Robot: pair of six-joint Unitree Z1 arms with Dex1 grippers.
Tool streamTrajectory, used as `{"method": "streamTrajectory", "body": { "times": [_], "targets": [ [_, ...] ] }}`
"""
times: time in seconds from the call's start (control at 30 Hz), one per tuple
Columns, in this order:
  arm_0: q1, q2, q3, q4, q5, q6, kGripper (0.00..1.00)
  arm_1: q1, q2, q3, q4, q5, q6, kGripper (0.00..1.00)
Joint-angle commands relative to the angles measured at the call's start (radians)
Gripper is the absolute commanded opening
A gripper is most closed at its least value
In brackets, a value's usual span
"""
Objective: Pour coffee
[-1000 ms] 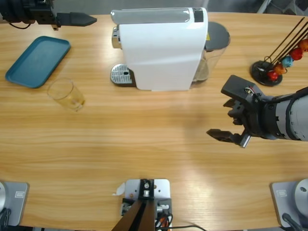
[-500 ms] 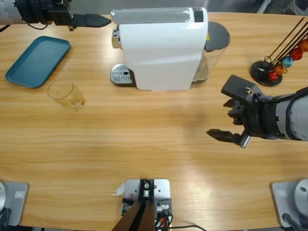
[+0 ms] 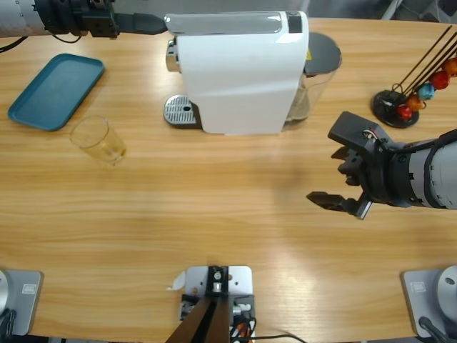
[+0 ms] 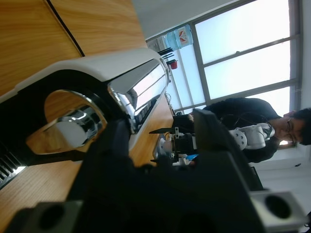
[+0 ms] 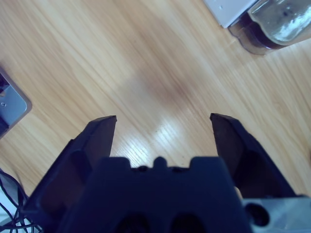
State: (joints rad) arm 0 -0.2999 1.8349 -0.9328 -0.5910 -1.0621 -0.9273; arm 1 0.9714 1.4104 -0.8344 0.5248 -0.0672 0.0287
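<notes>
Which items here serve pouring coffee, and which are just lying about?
For the job:
coffee machine
glass
capsule stand
left claw at the machine's lever
right claw, open over bare table

Lying about:
blue tray

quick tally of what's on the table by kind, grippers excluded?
Coffee machine: 1
Drinking glass: 1
Teal tray: 1
Capsule rack: 1
Total: 4
</notes>
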Motion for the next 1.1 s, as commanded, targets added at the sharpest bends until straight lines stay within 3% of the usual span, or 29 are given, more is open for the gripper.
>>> {"method": "streamTrajectory", "body": {
  "times": [0.03,0.07,0.1,0.8,0.83,0.9,0.97,1.0,1.1],
  "targets": [
    [-0.008,0.053,0.034,-0.043,-0.030,-0.015,0.080,0.010,0.030,0.001,0.012,0.001,0.005,0.853],
    [-0.008,0.053,0.035,-0.052,-0.033,-0.017,0.010,0.010,0.030,0.000,0.012,0.001,0.005,0.853],
    [-0.009,0.052,0.035,-0.070,-0.038,-0.024,0.000,0.010,0.030,0.001,0.012,0.001,0.005,0.853],
    [-0.016,-0.010,-0.019,-0.121,-0.066,-0.078,0.000,0.010,0.032,0.000,0.012,0.001,0.003,0.853],
    [-0.016,-0.009,-0.011,-0.121,-0.069,-0.076,0.023,0.010,0.031,0.000,0.012,0.001,0.003,0.853],
    [-0.016,-0.010,0.011,-0.121,-0.077,-0.073,0.451,0.010,0.028,0.000,0.012,0.000,0.004,0.853],
    [-0.016,-0.025,0.046,-0.121,-0.082,-0.062,0.671,0.010,0.018,0.003,0.012,0.000,0.005,0.853],
    [-0.016,-0.043,0.077,-0.129,-0.083,-0.032,0.734,0.010,0.015,0.005,0.012,-0.001,0.005,0.854],
    [-0.019,-0.148,0.152,-0.156,-0.080,0.086,0.743,0.010,-0.006,0.010,0.011,-0.002,0.007,0.858]
  ]
}}
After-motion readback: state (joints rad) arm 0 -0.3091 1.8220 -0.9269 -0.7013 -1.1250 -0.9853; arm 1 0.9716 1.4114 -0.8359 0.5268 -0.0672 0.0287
